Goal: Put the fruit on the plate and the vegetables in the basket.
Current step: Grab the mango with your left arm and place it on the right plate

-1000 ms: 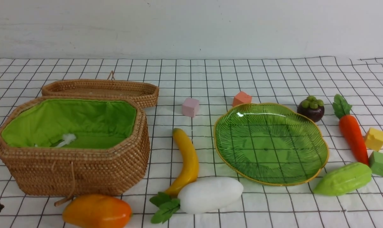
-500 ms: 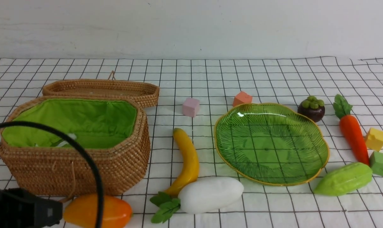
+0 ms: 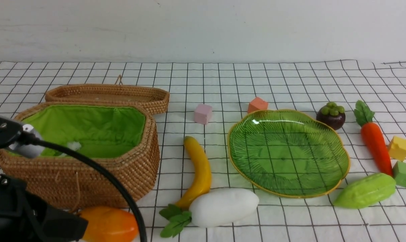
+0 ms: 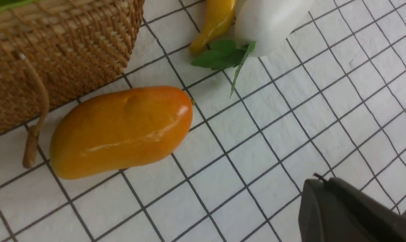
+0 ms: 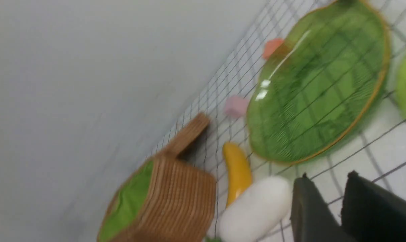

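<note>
left fingers (image 4: 340,215) pressed together, empty, over the table (image 4: 290,117); mango (image 4: 122,129) lies apart from them, near the basket (image 4: 55,50). right fingers (image 5: 312,215) slightly apart, empty; radish (image 5: 255,208), banana (image 5: 237,171) and plate (image 5: 323,94) beyond.

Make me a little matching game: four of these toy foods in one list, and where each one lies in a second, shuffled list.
Column one:
1 mango
2 mangosteen
3 radish
4 gourd

Column two:
A beside the green cube
B just in front of the basket
C by the banana's near end
D just past the plate's far rim

Pairs: 1-B, 2-D, 3-C, 4-A.
</note>
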Action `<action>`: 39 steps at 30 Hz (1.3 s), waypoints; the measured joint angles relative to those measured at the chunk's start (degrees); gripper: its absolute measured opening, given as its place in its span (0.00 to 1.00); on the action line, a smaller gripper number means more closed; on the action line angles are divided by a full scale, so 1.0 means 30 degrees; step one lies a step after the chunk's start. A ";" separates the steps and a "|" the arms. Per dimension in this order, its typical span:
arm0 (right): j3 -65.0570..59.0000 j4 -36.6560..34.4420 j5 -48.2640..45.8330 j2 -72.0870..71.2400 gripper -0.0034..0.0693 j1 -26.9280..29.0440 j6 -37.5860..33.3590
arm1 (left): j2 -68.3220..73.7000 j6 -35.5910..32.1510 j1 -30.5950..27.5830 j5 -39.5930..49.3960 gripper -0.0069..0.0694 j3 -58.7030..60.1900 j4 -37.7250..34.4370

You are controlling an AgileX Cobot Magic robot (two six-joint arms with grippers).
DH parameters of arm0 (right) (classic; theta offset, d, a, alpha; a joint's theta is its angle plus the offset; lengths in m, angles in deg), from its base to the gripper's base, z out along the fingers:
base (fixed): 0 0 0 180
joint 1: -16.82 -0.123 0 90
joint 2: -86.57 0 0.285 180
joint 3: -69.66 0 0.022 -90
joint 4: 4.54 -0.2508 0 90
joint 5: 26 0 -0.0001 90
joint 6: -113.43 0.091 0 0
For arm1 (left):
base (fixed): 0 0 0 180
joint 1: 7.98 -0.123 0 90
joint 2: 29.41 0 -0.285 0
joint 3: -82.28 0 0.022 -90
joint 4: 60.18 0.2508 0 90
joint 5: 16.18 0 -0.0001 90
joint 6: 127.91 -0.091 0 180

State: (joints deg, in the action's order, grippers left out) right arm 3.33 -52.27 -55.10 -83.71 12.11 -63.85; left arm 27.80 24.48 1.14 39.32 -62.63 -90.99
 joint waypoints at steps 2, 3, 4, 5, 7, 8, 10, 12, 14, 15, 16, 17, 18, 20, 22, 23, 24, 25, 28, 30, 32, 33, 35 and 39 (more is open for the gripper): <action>0.1681 0.0041 -0.1972 0.0899 0.22 -0.0425 -0.1566 | 0.0000 -0.0027 0.0000 -0.0020 0.07 -0.0049 -0.0019; 0.2873 0.0095 -0.3146 0.1641 0.19 -0.0694 -0.2802 | 0.0019 -0.0051 0.0000 -0.0004 0.07 -0.0089 -0.0039; 0.4113 0.0210 -0.4330 0.2660 0.18 -0.0946 -0.3501 | 0.0104 -0.0074 0.0000 0.0048 0.07 -0.0089 -0.0089; 0.6945 0.0557 -0.6945 0.4385 0.13 -0.1357 -0.5576 | 0.0258 -0.0148 0.0000 0.0306 0.07 -0.0089 -0.0279; 0.9631 0.1114 -0.9391 0.6226 0.09 -0.1475 -0.7050 | 0.0528 -0.0623 0.0193 0.0621 0.07 -0.0089 -0.0441; 1.1221 0.1387 -1.0809 0.7307 0.08 -0.1491 -0.7857 | 0.0674 -0.1033 0.0488 0.0678 0.07 -0.0089 -0.0449; 1.2396 0.1633 -1.1846 0.8082 0.08 -0.1491 -0.8454 | 0.0777 -0.1603 0.1033 0.0730 0.07 -0.0089 -0.0424; 1.4644 0.1983 -1.3684 0.9562 0.08 -0.1491 -0.9728 | 0.1072 -0.2362 0.2707 0.0796 0.07 -0.0136 0.0115; 1.5562 0.2022 -1.4053 0.9962 0.08 -0.1491 -1.0391 | 0.1452 -0.2586 0.4135 0.0925 0.07 -0.0359 0.1460; 1.5901 0.2022 -1.4155 1.0082 0.08 -0.1491 -1.0733 | 0.1716 -0.2614 0.4812 0.0941 0.07 -0.0442 0.2276; 1.5989 0.2022 -1.4178 1.0085 0.08 -0.1491 -1.0870 | 0.1961 -0.2654 0.5296 0.0842 0.07 -0.0491 0.3141; 1.6028 0.2022 -1.4220 1.0085 0.08 -0.1491 -1.0954 | 0.2100 -0.2653 0.5511 0.0808 0.07 -0.0491 0.3322; 1.6142 0.2038 -1.4404 1.0085 0.08 -0.1491 -1.1204 | 0.2746 -0.2712 0.6115 0.0458 0.07 -0.0536 0.4754; 1.6140 0.2038 -1.4404 1.0085 0.08 -0.1491 -1.1256 | 0.3646 -0.2863 0.6538 -0.0001 0.08 -0.0557 0.6218; 1.6145 0.2038 -1.4404 1.0085 0.08 -0.1514 -1.1256 | 0.4858 -0.3003 0.6657 -0.0304 0.14 -0.0571 0.7631; 1.6145 0.2038 -1.4404 1.0085 0.08 -0.1518 -1.1256 | 0.5187 -0.3025 0.6655 -0.0369 0.18 -0.0571 0.7890; 1.6162 0.2038 -1.4404 1.0085 0.08 -0.1534 -1.1291 | 0.5819 -0.3065 0.6655 -0.0553 0.26 -0.0571 0.8236; 1.6161 0.2038 -1.4404 1.0085 0.09 -0.1534 -1.1364 | 0.6321 -0.3065 0.6655 -0.0782 0.33 -0.0571 0.8421; 1.6161 0.2038 -1.4404 1.0085 0.09 -0.1534 -1.1711 | 0.7528 -0.3065 0.6677 -0.2107 0.56 -0.0571 0.9179; 1.6161 0.2038 -1.4404 1.0085 0.09 -0.1534 -1.1765 | 0.8129 -0.3079 0.6677 -0.2960 0.71 -0.0571 1.0147; 1.6161 0.2038 -1.4404 1.0085 0.09 -0.1534 -1.1790 | 0.8546 -0.3079 0.6677 -0.3676 0.82 -0.0571 1.1093; 1.6161 0.2038 -1.4404 1.0085 0.10 -0.1534 -1.1790 | 0.8821 -0.3079 0.6677 -0.4118 0.88 -0.0571 1.1714; 1.6161 0.2038 -1.4404 1.0043 0.10 -0.1534 -1.1935 | 0.9417 -0.3137 0.6677 -0.4687 0.95 -0.0571 1.2790; 1.6161 0.2012 -1.4404 0.9697 0.10 -0.1534 -1.2212 | 1.0565 -0.3471 0.6677 -0.5017 0.95 -0.0571 1.3965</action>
State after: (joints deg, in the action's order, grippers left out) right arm 51.81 -46.23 -98.31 -54.62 7.51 -100.49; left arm 59.49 14.07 21.17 24.27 -64.34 -49.10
